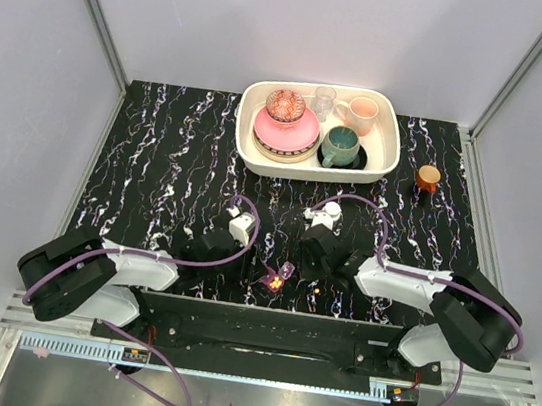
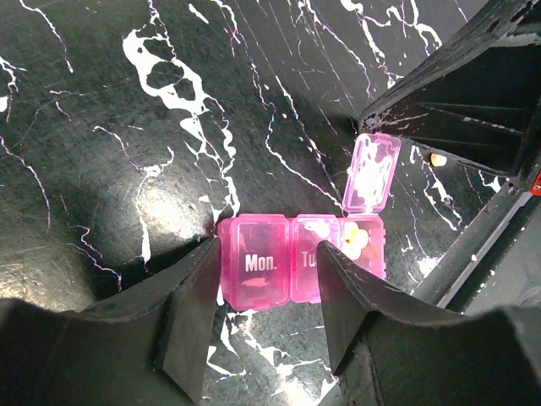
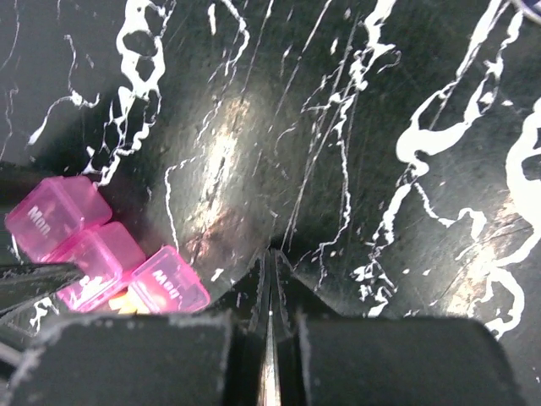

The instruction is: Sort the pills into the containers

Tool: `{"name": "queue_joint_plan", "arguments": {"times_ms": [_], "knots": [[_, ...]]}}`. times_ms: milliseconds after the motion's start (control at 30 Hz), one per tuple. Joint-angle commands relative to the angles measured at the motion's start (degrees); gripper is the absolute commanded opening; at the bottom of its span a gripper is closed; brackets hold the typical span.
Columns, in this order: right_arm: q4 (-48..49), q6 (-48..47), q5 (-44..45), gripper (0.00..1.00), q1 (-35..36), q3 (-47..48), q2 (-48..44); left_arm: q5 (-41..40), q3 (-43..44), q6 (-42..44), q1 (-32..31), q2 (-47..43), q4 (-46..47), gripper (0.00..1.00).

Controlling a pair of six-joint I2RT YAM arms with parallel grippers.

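The magenta pill box (image 2: pixel 270 264) lies on the black marble table, small in the top view (image 1: pixel 279 278). Its "Mon." and "Tue" compartments are closed. The third lid (image 2: pixel 372 172) stands open over several yellowish pills (image 2: pixel 356 239). My left gripper (image 2: pixel 269 254) is open, its fingertips either side of the "Mon." end and just short of it. One loose pill (image 2: pixel 436 158) lies on the table under the right arm. My right gripper (image 3: pixel 270 255) is shut, with nothing visible between the fingers, to the right of the box (image 3: pixel 93 254).
A cream tray (image 1: pixel 388 164) of crockery stands at the back centre. A small brown orange-lidded jar (image 1: pixel 428 178) stands to its right. Both arms meet near the front middle of the table, beside the box.
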Motion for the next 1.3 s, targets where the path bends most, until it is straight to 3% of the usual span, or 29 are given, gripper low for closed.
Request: {"name": "queue_joint_plan", "arguments": {"times_ms": [0,333,1267], "knots": [[3.64,-2.57,-4.19,0.01,-0.40,2.02,0.75,-0.03,-1.51,1.14,-0.50,0.11,-3.27,0.52],[9.00,-3.45,-9.91,0.02,-0.40,0.53,-1.00,0.41,-1.24,1.32,-0.50,0.55,-3.18,0.50],[7.24,0.06,-22.57,0.01,-0.40,-1.85,-7.59,0.76,-0.54,1.58,-0.50,2.13,-3.36,0.48]]}}
